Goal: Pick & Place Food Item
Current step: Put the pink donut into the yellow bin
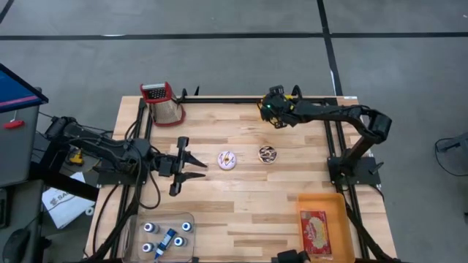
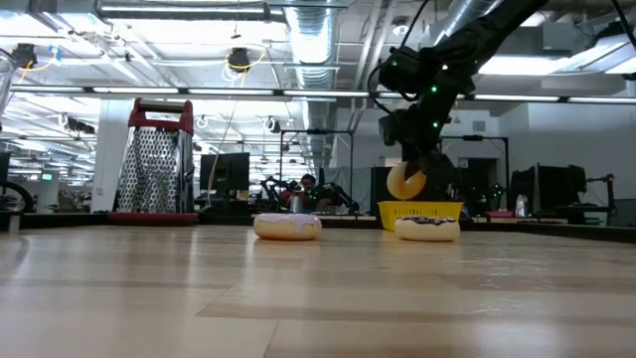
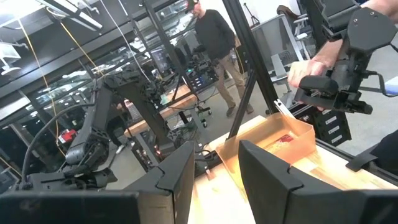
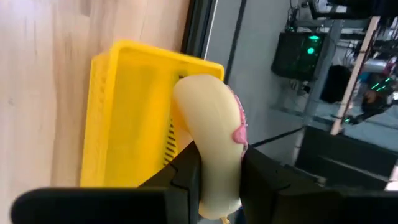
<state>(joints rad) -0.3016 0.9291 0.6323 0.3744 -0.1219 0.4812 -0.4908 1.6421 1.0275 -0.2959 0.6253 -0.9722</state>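
1. Above the far edge of the wooden table (image 1: 248, 212), a pale, smooth, ring-shaped donut (image 4: 214, 143) with a smear of pink icing is seen clamped edge-on between the dark fingers of the right gripper (image 1: 272, 109).
2. A yellow slatted plastic basket (image 4: 134, 118) is seen directly beyond the held donut in the right wrist view; in the low view the donut (image 2: 405, 180) hangs clear of the planks, above that basket.
3. Two more donuts lie flat near the table's middle: a pink-iced one (image 1: 227, 160) and, just beside it, a chocolate-striped one (image 1: 268, 154).
4. A metal box grater with a red handle (image 1: 164, 102) stands at the far corner of the table, well apart from the held donut.
5. An orange tray (image 1: 322, 232) with a red packet and a clear tray of small bottles (image 1: 165, 235) sit along the near edge.
6. The right arm is stretched along the far edge, elbow bent.
7. The left gripper (image 1: 191, 165) is held level, short of the pink-iced donut, fingers parted and grasping nothing.
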